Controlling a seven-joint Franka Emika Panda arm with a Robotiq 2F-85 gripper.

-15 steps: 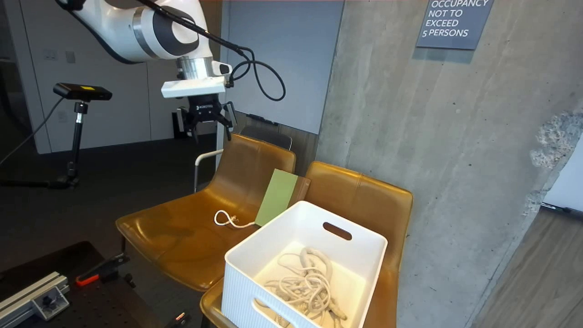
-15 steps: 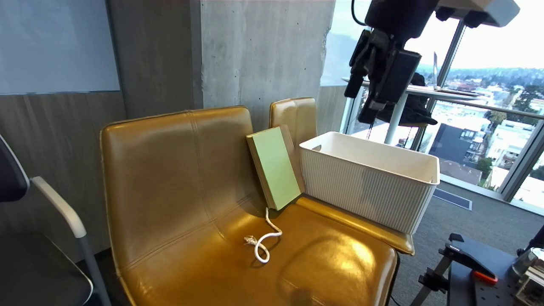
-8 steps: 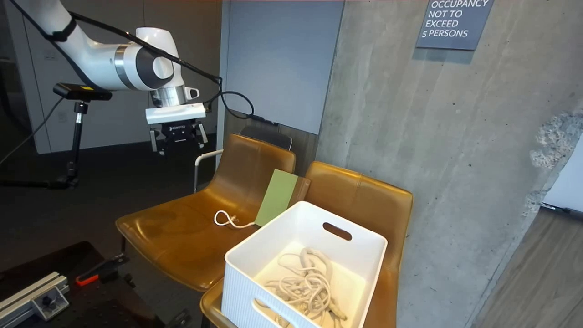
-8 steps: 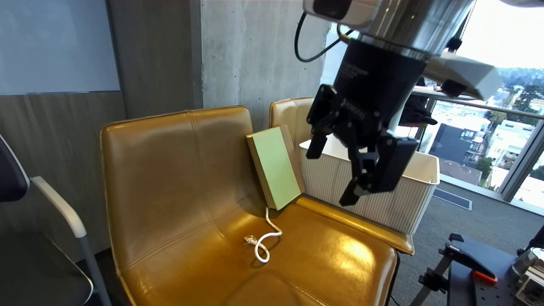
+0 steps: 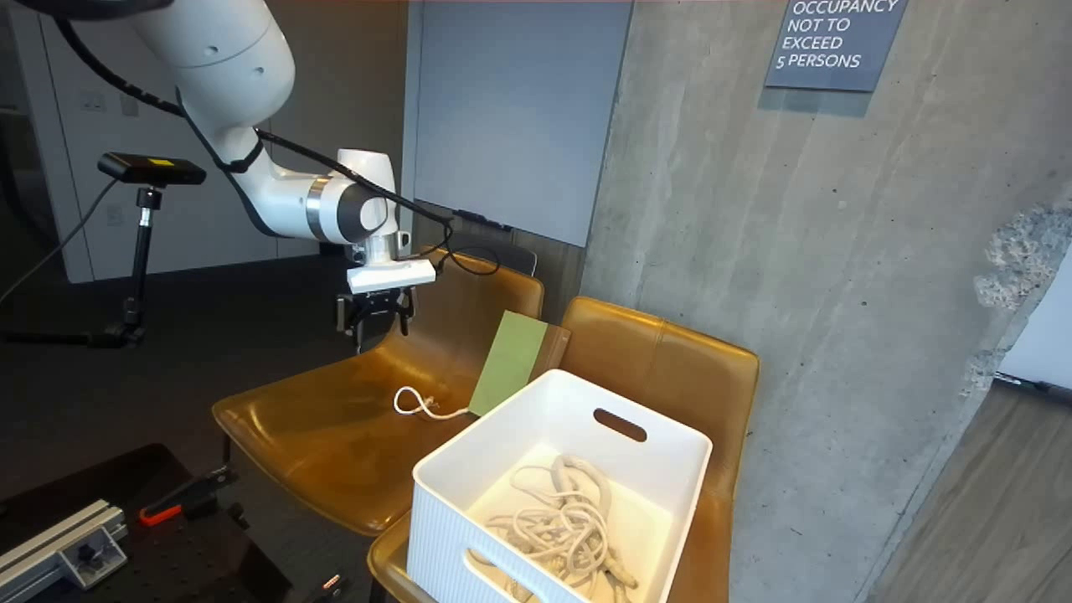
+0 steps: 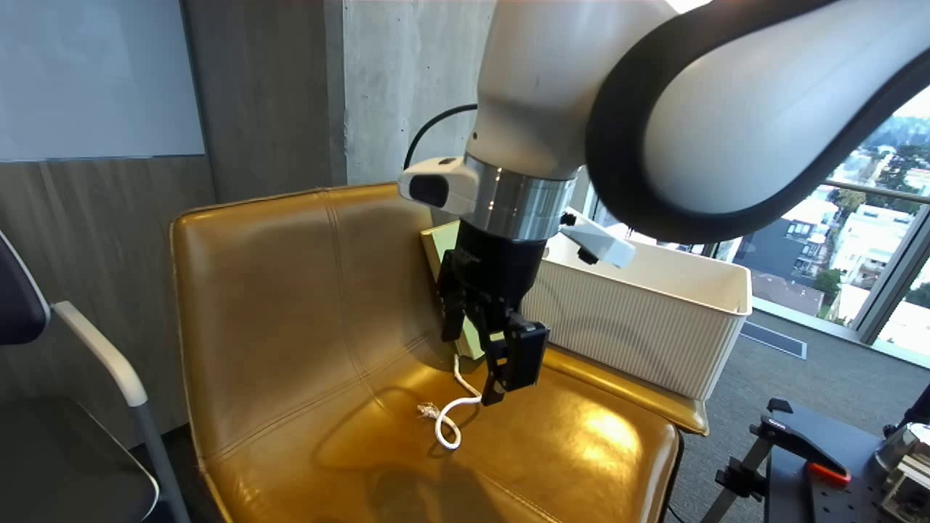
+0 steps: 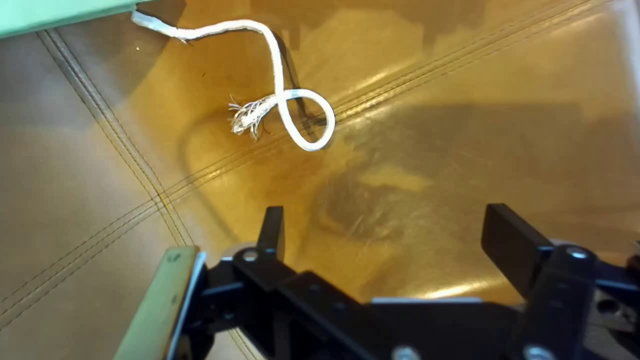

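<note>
Pointing downward at the wrist (image 6: 519, 200), the arm (image 5: 289, 201) is suspended above the chair seat (image 6: 538, 450), its jaws spread wide; the white rope (image 7: 278, 75) is looped on that seat, beside the green block (image 5: 507, 360).

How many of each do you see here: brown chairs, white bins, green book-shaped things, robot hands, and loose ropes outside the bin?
Brown chairs: 2
White bin: 1
Green book-shaped thing: 1
Robot gripper: 1
Loose white rope: 1
Total: 6
</note>
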